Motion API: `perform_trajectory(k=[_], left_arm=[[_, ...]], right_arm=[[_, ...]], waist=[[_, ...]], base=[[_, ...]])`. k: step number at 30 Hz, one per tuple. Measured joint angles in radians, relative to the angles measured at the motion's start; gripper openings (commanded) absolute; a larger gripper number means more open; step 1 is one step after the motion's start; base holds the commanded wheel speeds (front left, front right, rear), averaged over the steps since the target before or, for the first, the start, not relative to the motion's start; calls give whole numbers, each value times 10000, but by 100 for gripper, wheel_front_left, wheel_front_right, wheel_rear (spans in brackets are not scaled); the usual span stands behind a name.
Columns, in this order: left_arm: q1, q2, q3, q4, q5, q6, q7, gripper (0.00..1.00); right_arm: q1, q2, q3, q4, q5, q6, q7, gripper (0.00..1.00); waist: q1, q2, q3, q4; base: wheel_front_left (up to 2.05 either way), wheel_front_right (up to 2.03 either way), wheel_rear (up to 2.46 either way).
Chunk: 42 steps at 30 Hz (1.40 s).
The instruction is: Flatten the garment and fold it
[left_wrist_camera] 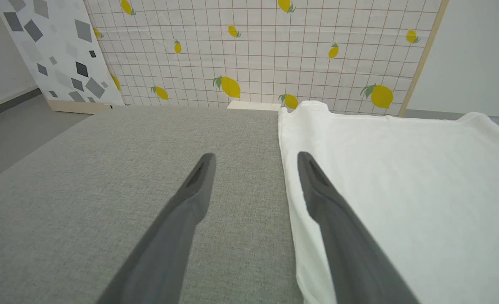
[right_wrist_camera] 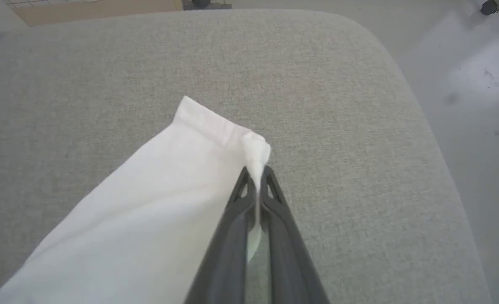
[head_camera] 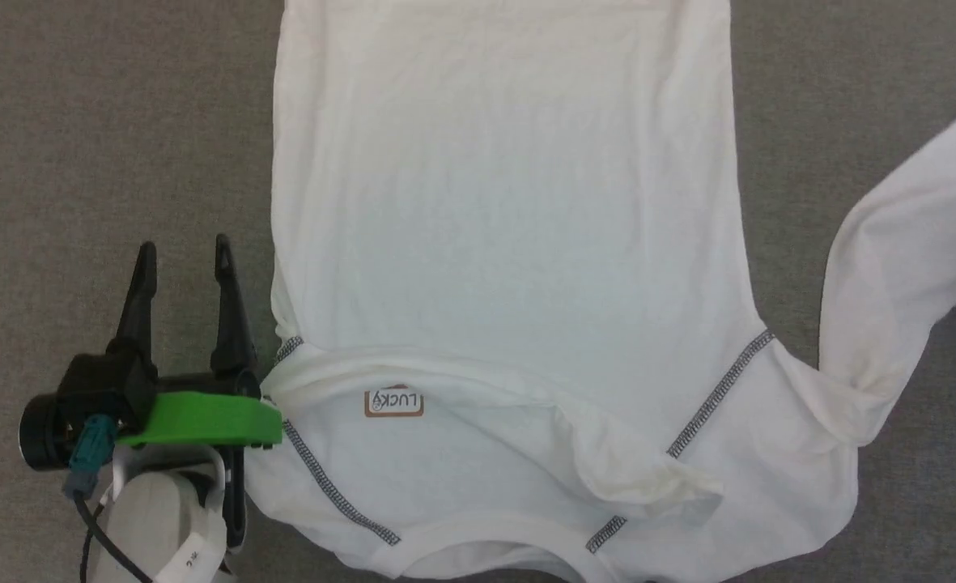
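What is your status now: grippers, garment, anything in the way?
Left gripper open, beside garment. Right gripper shut on sleeve cuff. Garment body spread flat. Other sleeve already folded across the chest.

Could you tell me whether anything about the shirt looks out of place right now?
The garment isn't flat. One sleeve lies folded across its chest beside a diagonal seam. The other sleeve juts out sideways, kinked near the shoulder, and its cuff is pinched by the right gripper, jaws shut.
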Motion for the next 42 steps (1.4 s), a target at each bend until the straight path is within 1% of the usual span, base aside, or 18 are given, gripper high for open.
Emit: perform_trajectory(k=[4,9,12,17,21,24,26,29,32,34,37,42], left_arm=[[580,-4,182,169,90,-23,0,100],[1123,-4,397,211,90,-29,-2,100],[1415,0,495,232,90,-31,0,100],[1772,-2,499,215,94,-31,0,100],[1866,0,433,265,94,-33,0,100],[1899,-2,353,311,94,-35,0,100],[1962,-2,314,349,94,-36,0,100],[1969,8,282,387,94,-94,0,100],[1964,17,217,389,94,-115,0,100],[1958,33,180,387,90,-125,0,100],[1936,40,119,374,86,-127,0,100],[1742,35,-61,437,86,-165,0,100]], right_arm=[[1458,-242,-182,-1624,136,0,138,0],[3400,-307,-562,-4059,648,-2,943,0],[4223,-194,-665,-5480,859,0,1465,0],[5278,230,-686,-7655,1175,0,2247,0],[5990,462,-111,-9306,1475,0,2750,0],[6390,546,957,-10341,1802,0,3022,0],[6487,533,2059,-10815,1948,0,3129,0],[6396,405,3777,-10985,2038,0,3137,0],[5795,341,5540,-10623,2034,0,3041,0],[5256,385,6592,-10117,2036,0,2978,0],[4232,577,8284,-8959,2050,0,2686,0],[2730,1174,10299,-6821,2295,0,2111,0]], waist=[[0,0,-683,-199],[-1,0,-1517,-497],[-2,0,-1912,-718],[-2,0,-2466,-1064],[-2,0,-2859,-1243],[-2,0,-3094,-1308],[-2,0,-3227,-1332],[-2,0,-3337,-1340],[-2,0,-3334,-1279],[-2,0,-3296,-1216],[-2,0,-3171,-1073],[-2,0,-2857,-775]], base=[[0,0,0],[0,0,0],[0,0,0],[0,0,0],[0,0,0],[0,0,0],[0,0,0],[0,0,0],[0,0,0],[0,0,0],[0,0,0],[0,0,0]])
